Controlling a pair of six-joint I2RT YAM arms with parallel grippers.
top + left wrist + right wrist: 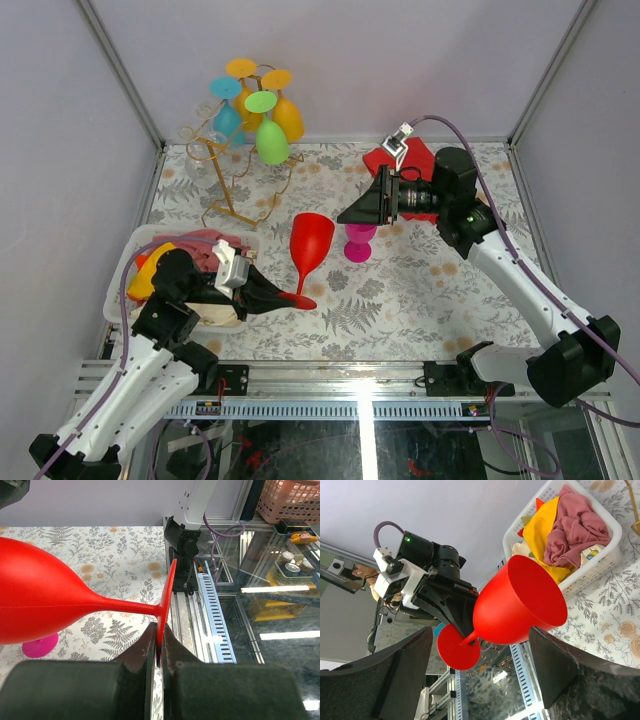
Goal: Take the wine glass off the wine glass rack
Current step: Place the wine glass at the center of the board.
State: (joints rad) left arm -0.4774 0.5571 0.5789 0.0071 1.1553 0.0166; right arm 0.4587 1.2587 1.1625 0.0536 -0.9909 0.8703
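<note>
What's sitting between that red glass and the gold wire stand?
Nothing. In the top view, only bare flowery table separates the red glass from the gold wire stand.

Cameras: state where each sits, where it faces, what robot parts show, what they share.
Top external: above and behind both arms, which show, looking down on the table.
Left wrist: looks along the left gripper, shut on the red wine glass's foot.
Right wrist: faces the left arm between the open right gripper's fingers.
Shared: the red wine glass.
</note>
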